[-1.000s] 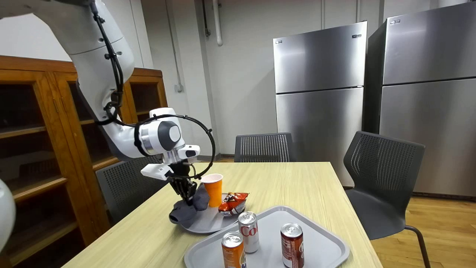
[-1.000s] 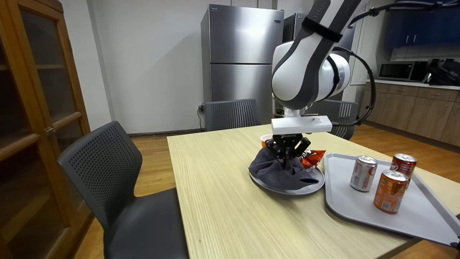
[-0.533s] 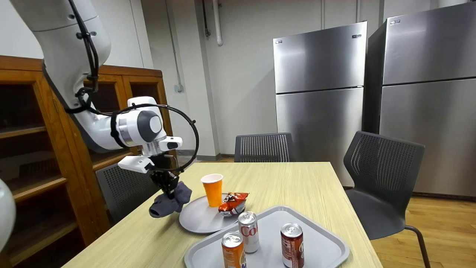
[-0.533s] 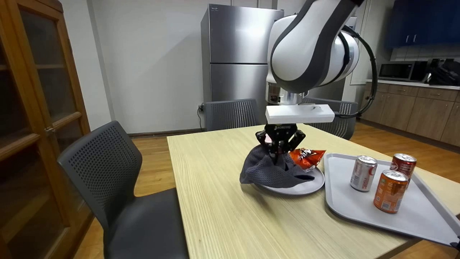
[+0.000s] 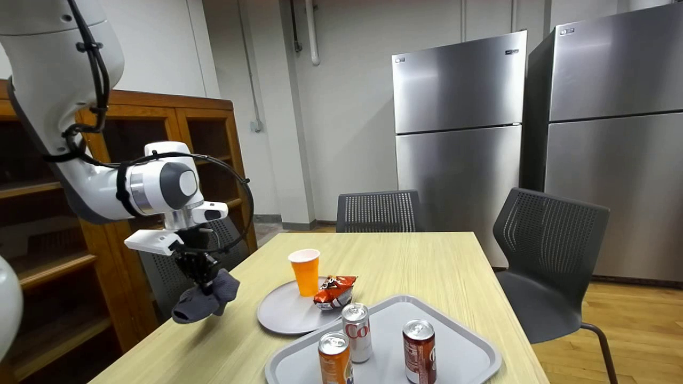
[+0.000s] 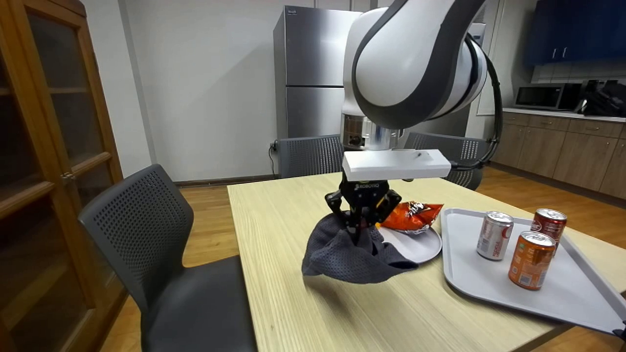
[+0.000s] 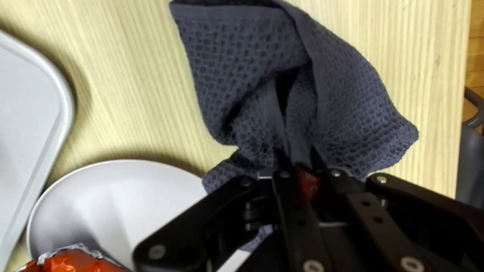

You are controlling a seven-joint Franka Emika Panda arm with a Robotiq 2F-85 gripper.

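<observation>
Dark grey cloth (image 6: 337,261) gripped by the hand (image 6: 355,235), closed down on its folds; cloth hangs just above the tabletop (image 6: 274,254), beside the plate (image 5: 288,316). Plate holds orange cup (image 5: 306,274), upright, contents hidden, and red snack bag (image 5: 334,292). Tray (image 5: 464,346) carries three cans (image 5: 356,333); its near edge is cut off in an exterior view. Versus a second ago: cloth off the plate.

The crumpled slate-grey fabric cloth (image 7: 238,45) carries a waffle grid of squares; the two-fingered tool (image 7: 297,160) is black, dotted with silvery screws (image 7: 157,251). The round grey plate (image 5: 283,316) nearly matches the rectangular grey tray (image 5: 385,332). The tapered cup (image 5: 306,276) is orange outside (white within), the crinkled foil bag (image 5: 336,292) red-orange and silver, the pale-yellow wooden table (image 6: 274,254) finely streaked.
</observation>
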